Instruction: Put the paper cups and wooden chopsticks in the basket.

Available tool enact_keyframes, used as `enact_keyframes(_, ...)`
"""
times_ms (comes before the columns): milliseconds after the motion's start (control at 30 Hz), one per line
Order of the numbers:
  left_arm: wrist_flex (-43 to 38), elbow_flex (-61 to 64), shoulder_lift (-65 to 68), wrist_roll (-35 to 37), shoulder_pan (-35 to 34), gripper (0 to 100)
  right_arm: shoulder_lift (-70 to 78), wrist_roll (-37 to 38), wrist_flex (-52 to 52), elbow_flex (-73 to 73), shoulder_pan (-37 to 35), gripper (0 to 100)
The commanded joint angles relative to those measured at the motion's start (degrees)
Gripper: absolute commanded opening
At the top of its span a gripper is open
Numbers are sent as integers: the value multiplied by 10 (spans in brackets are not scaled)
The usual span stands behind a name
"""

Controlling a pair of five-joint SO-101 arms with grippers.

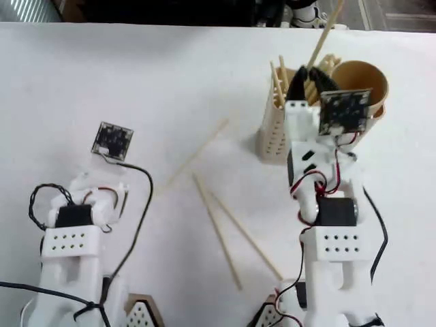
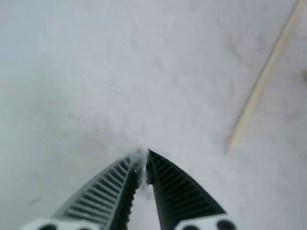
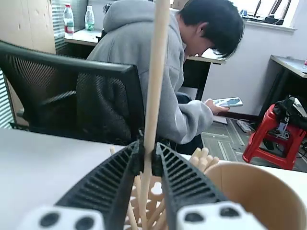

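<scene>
High view: right gripper (image 1: 310, 80) is clamping one chopstick (image 1: 325, 30) nearly upright, directly above the basket (image 1: 274, 139), with the lower end pointing down among the sticks beside the paper cup (image 1: 361, 80). Left gripper (image 2: 144, 160) is hovering over the table with its fingers together and empty. Loose chopsticks (image 1: 216, 231) are lying between the arms.

A pale perforated basket (image 1: 272, 139) stands at 1 o'clock, bundled chopsticks (image 1: 278, 82) poking out, a brown paper cup (image 1: 368, 78) just beside it toward 3 o'clock. 3 loose chopsticks (image 1: 215, 230) lie mid-table; 1 raised chopstick (image 1: 326, 30) slants above.
</scene>
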Motion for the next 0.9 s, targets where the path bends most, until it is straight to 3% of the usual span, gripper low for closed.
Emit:
enact_keyframes(0, -11, -3, -9, 2, -4, 42, -6, 13, -22, 16, 6, 19)
enact_keyframes(200, -16, 8, -13, 1, -4, 42, -7, 10, 95, -35, 6, 152)
enact_keyframes(500, -26, 11, -13, 1, -4, 42, -6, 10, 408, -256, -9, 127)
enact_keyframes(867, -25, 12, -13, 1, -4, 42, 80, 14, 660, -258, -128, 130)
